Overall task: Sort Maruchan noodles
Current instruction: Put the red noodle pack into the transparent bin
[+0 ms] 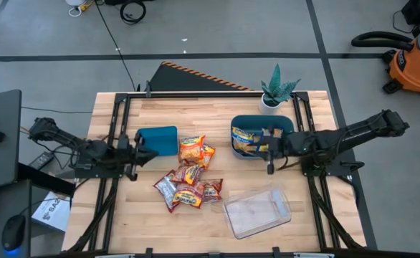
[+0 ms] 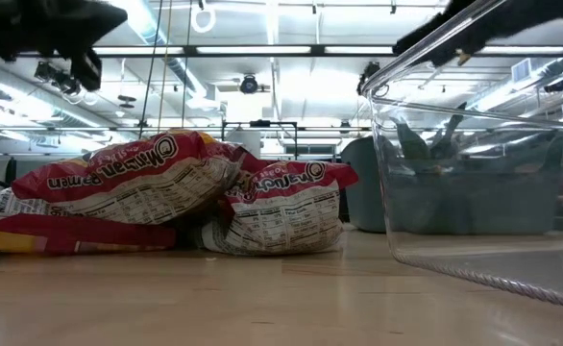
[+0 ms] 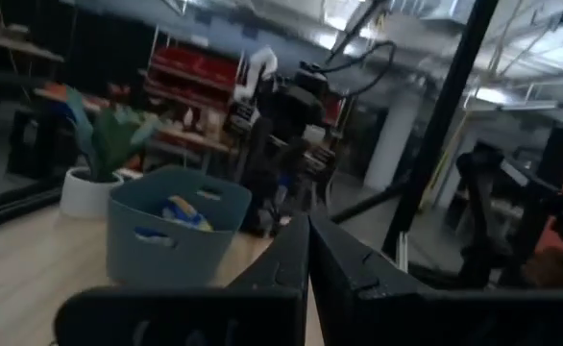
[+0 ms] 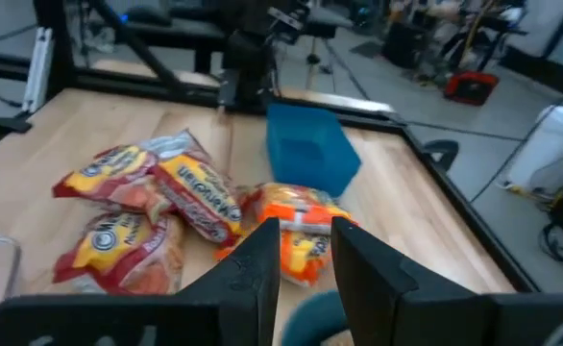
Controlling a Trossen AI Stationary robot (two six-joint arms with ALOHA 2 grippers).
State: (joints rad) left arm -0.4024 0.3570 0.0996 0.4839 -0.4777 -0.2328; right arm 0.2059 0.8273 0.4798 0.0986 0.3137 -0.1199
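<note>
Several red-and-yellow Maruchan packets [image 1: 190, 185] lie in a loose pile at the table's middle, with orange ones [image 1: 196, 149] at the pile's far side. In the low view two red packets [image 2: 128, 192] lean on each other. Blue-and-yellow packets [image 1: 247, 138] lie inside the right teal bin [image 1: 261, 122]. My right gripper [image 1: 270, 149] [image 4: 305, 259] hovers over that bin's near side, open by a narrow gap and empty. My left gripper [image 1: 144, 155] [image 3: 307, 264] is shut and empty, beside the near left corner of the left blue bin [image 1: 158, 140].
A clear plastic tray [image 1: 256, 213] [image 2: 483, 192] sits near the table's near right part. A potted plant [image 1: 277, 89] stands at the far edge behind the right bin. Dark frame rails run along both table sides. Bare wood shows at the near left and far middle.
</note>
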